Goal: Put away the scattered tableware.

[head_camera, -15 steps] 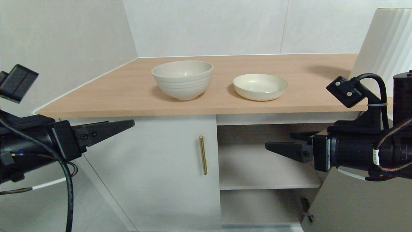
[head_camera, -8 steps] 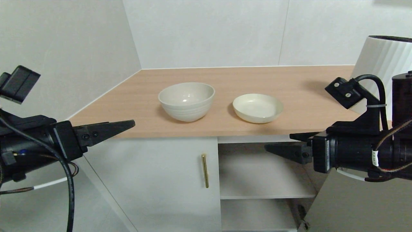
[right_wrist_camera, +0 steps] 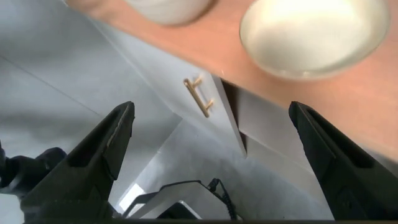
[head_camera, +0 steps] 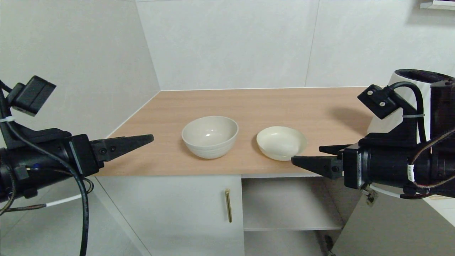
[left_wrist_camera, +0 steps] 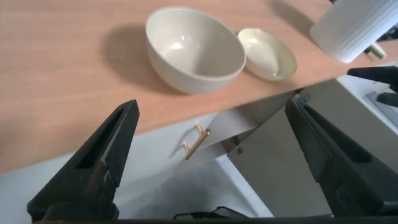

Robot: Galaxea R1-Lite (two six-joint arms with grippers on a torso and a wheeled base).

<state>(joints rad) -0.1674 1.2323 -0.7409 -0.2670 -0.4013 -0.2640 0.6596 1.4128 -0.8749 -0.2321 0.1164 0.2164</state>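
Two pale bowls stand side by side on the wooden counter [head_camera: 256,103]: a deep ribbed bowl [head_camera: 209,136] [left_wrist_camera: 196,50] [right_wrist_camera: 168,9] and, to its right, a shallow bowl [head_camera: 281,142] [left_wrist_camera: 267,54] [right_wrist_camera: 314,34]. My left gripper [head_camera: 147,138] [left_wrist_camera: 212,109] hangs open and empty off the counter's front left corner, well left of the deep bowl. At the counter's front edge my right gripper [head_camera: 307,154] [right_wrist_camera: 211,107] is open and empty, just right of the shallow bowl and short of it.
A tall white ribbed container [head_camera: 408,80] [left_wrist_camera: 357,28] stands on the counter's right end. Under the counter, the left cabinet door with a brass handle [head_camera: 228,205] is closed. The right door [head_camera: 373,227] is swung open, showing a bare shelf [head_camera: 288,208].
The camera has risen, so the counter now shows lower and more from above. Both grippers stayed where they were. The bowls have not moved.
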